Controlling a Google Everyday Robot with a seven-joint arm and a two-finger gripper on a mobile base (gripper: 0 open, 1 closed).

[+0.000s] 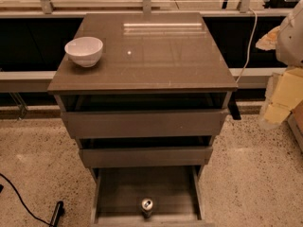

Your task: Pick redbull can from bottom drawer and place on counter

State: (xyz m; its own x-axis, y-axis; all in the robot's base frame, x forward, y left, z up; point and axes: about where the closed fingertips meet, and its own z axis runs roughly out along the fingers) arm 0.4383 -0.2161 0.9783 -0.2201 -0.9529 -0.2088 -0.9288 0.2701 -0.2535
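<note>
The redbull can (147,206) stands upright in the open bottom drawer (118,193), near the middle of its front edge, silver top with pull tab facing up. The counter (151,56) is the glossy grey-brown top of the cabinet. Only part of my arm (286,65) shows at the right edge, level with the counter and well away from the can. The gripper itself is in view.
A white bowl (84,50) sits on the counter's left side. The two upper drawers (144,123) are slightly open above the bottom one. A black cable (28,207) lies on the speckled floor at the lower left. A rail and window ledge run behind the cabinet.
</note>
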